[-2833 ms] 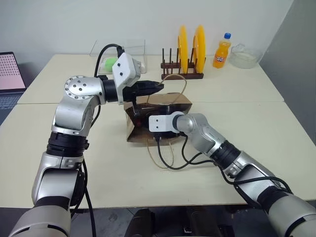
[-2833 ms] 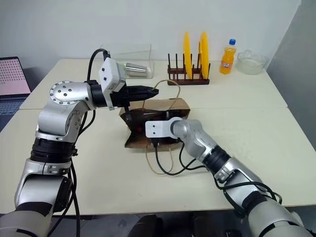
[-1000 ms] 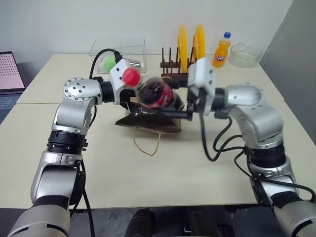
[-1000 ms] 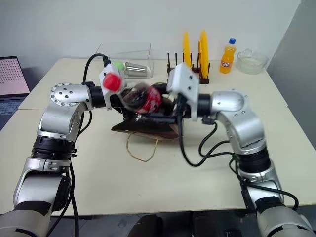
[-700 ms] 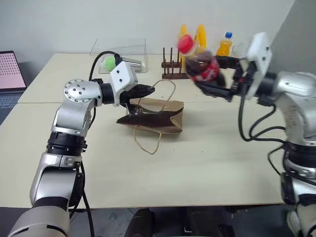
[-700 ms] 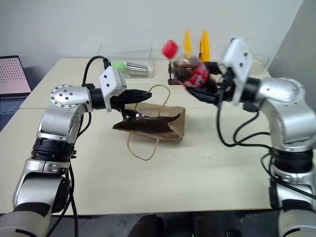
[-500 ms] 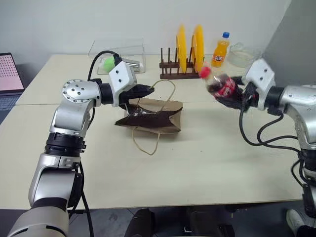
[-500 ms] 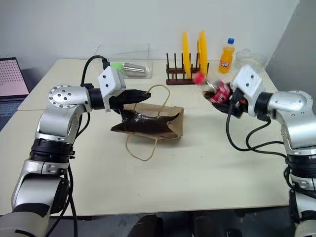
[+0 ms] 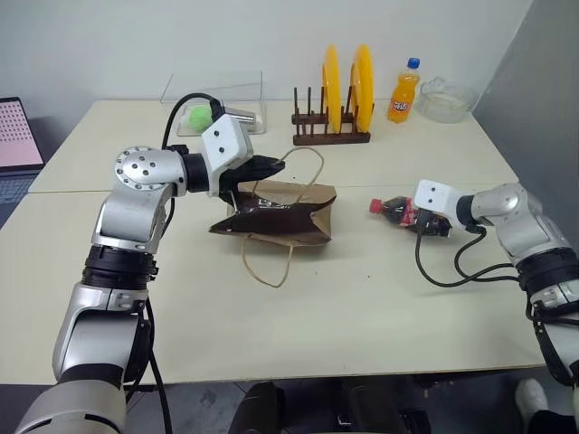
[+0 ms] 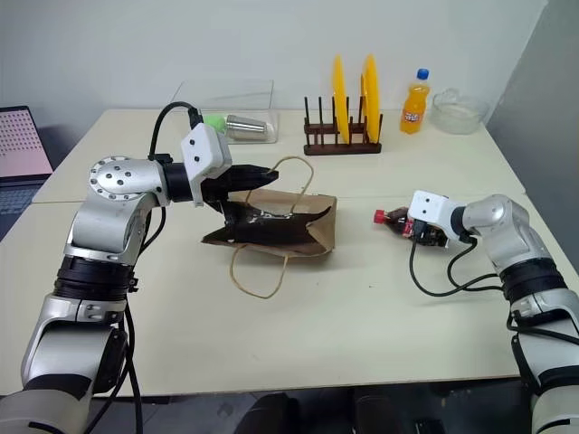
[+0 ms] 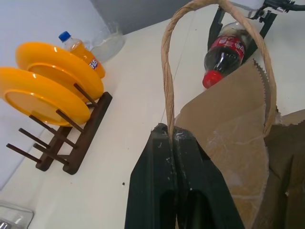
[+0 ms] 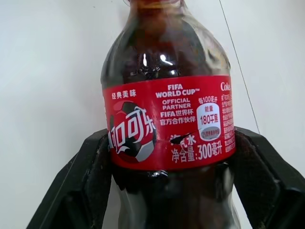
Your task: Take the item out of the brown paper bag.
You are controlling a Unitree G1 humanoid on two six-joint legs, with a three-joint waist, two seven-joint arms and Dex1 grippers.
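- The left gripper [image 11: 172,138] has its fingers pressed together on one cord handle [image 11: 167,71] of the brown paper bag [image 9: 280,212], just beyond the fingertips.
- The right gripper [image 12: 169,157] clamps the cola bottle [image 9: 403,212], lying on the table [image 9: 362,298], between its fingers, clear of the bag.

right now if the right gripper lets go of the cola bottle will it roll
Probably: the cola bottle lies on its round side on the smooth table. Nearly full of dark liquid, it likely feels heavy for its size. The right gripper grips its glossy label, which may be slippery.
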